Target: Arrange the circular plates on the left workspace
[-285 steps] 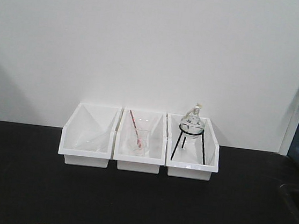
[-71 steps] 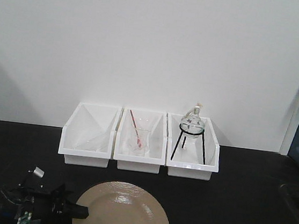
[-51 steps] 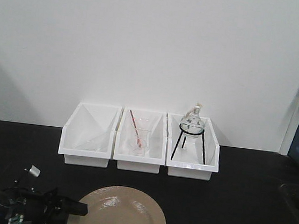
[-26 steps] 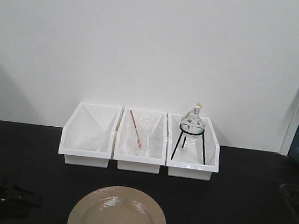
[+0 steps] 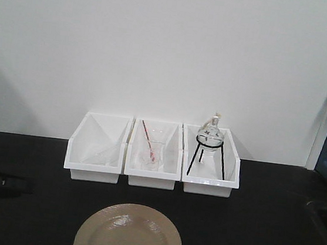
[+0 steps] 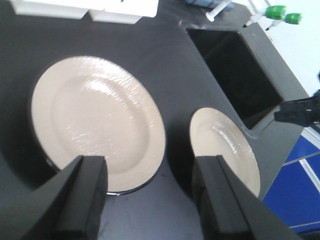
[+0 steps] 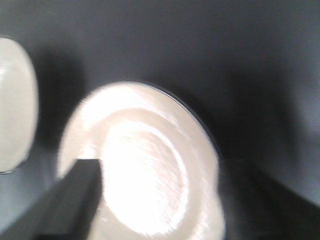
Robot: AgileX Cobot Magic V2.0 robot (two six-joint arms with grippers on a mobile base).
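Note:
One beige round plate (image 5: 129, 234) lies flat on the black countertop (image 5: 258, 228), in front of the white bins. In the left wrist view it (image 6: 95, 122) lies on the left, and the second plate (image 6: 225, 147) lies right of it, near the sink corner. My left gripper (image 6: 152, 200) is open and empty, left of the first plate; in the front view it (image 5: 9, 183) sits at the far left edge. My right gripper (image 7: 165, 210) looks open above the second plate (image 7: 145, 170); the view is blurred. The first plate (image 7: 15, 125) shows at its left edge.
Three white bins (image 5: 154, 154) stand at the back by the wall: one holds a beaker with a red rod, one a flask on a black tripod. The sunken black sink (image 6: 235, 70) lies right of the plates. Blue cabinet doors (image 6: 300, 200) show below the counter edge.
My left gripper set the first plate down on the counter, let go and drew back to the left edge. The plate has stayed still since.

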